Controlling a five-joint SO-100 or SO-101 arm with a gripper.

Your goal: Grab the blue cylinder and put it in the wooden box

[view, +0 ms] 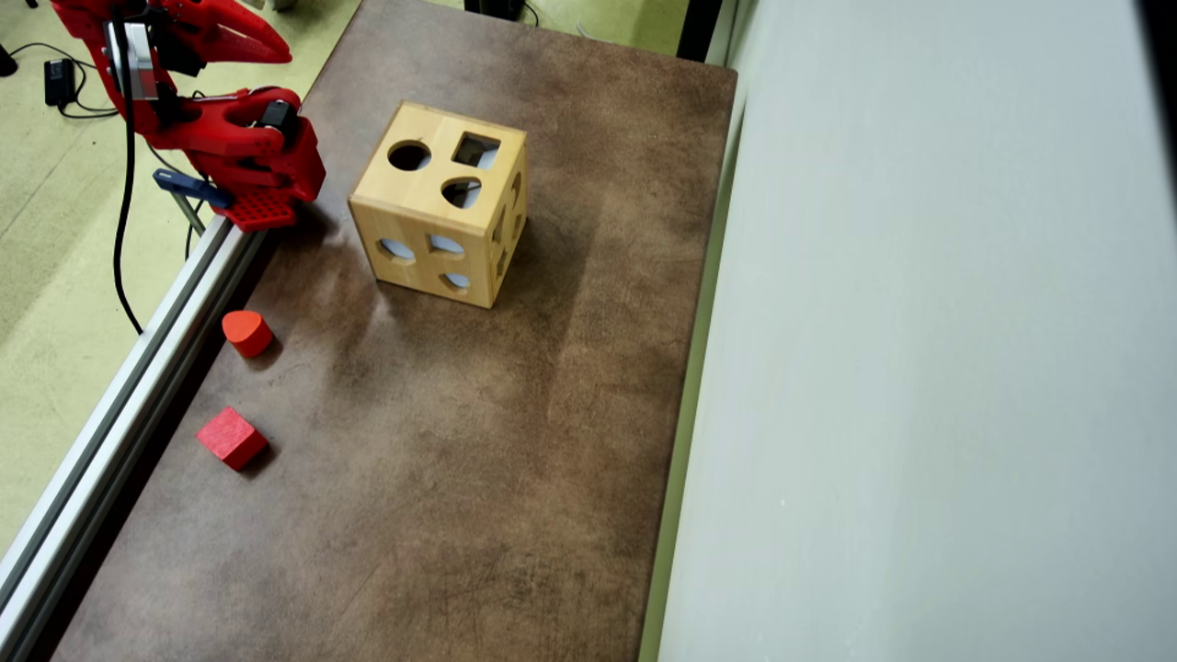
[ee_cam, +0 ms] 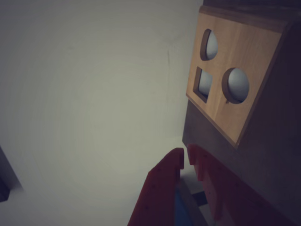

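A lab or workshop corner: a brown desk point(view: 515, 478) edged by an aluminium rail point(view: 119, 405), cables point(view: 119, 230) trailing over a greenish floor point(view: 55, 303), beside a plain grey wall point(view: 919, 368).

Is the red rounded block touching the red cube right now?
Apart. The overhead view shows the red rounded block and the red cube with bare brown table between them.

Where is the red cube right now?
Overhead view: the red cube lies at the table's left edge, below the red rounded block.
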